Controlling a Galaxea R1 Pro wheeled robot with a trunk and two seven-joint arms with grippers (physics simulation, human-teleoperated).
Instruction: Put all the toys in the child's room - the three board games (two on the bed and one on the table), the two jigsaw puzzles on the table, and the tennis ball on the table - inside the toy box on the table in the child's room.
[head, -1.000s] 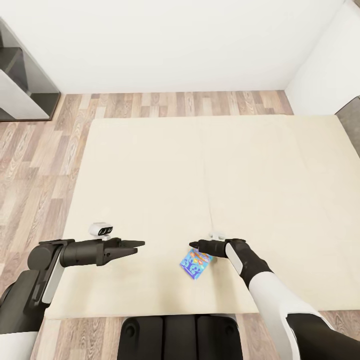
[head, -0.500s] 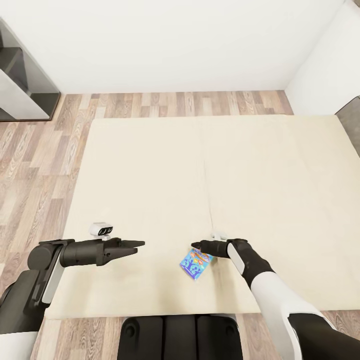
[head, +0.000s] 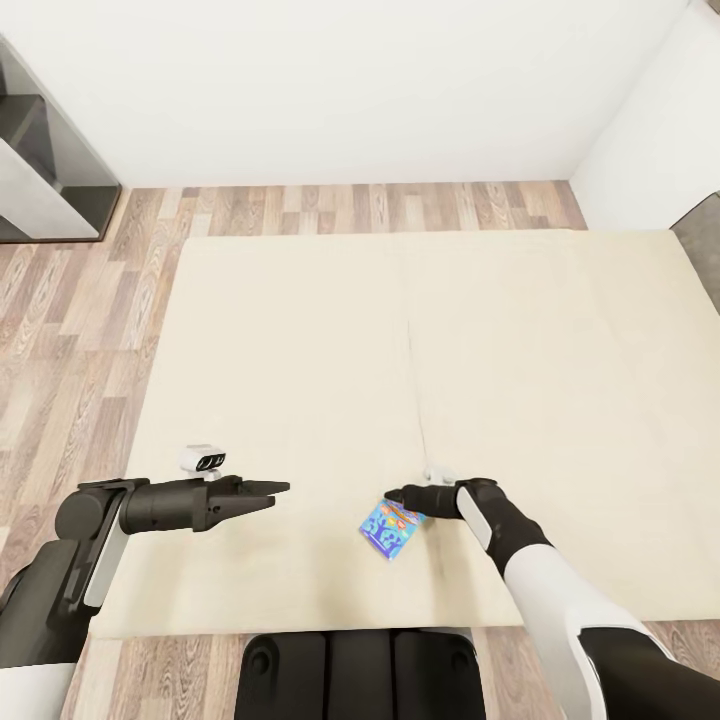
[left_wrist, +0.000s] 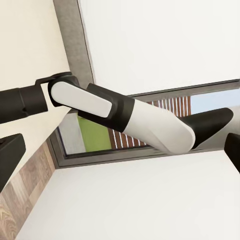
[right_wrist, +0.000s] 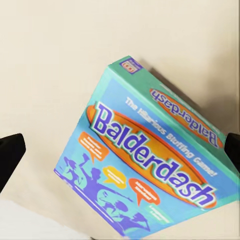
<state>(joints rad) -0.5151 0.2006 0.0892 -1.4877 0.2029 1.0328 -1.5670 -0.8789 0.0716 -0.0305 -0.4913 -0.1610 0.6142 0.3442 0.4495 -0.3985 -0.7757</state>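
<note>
My right fingers (head: 392, 496) sit low over the bed (head: 300, 340), tips just at the upper edge of the board game (head: 391, 528); whether they touch it I cannot tell. In the right wrist view the dark tips (right_wrist: 11, 152) stand apart on either side of the box (right_wrist: 150, 172), spread and gripping nothing. Right forearm comes in from the right, wrist bent inward, black cuff and white shell behind it.

My left fingers (head: 272, 489) point toward the right ones, held level above the bed, well apart from the game. Tips stand wide apart; their exact gap I cannot tell.

The game: flat cardboard box, teal-blue glossy cover, orange oval with "Balderdash" lettering, lying skewed on the bed's near part. One corner is cut off in the wrist view.

Bed top plain cream, matte, a faint seam down its middle. Wood-plank floor (head: 80, 300) around it.
</note>
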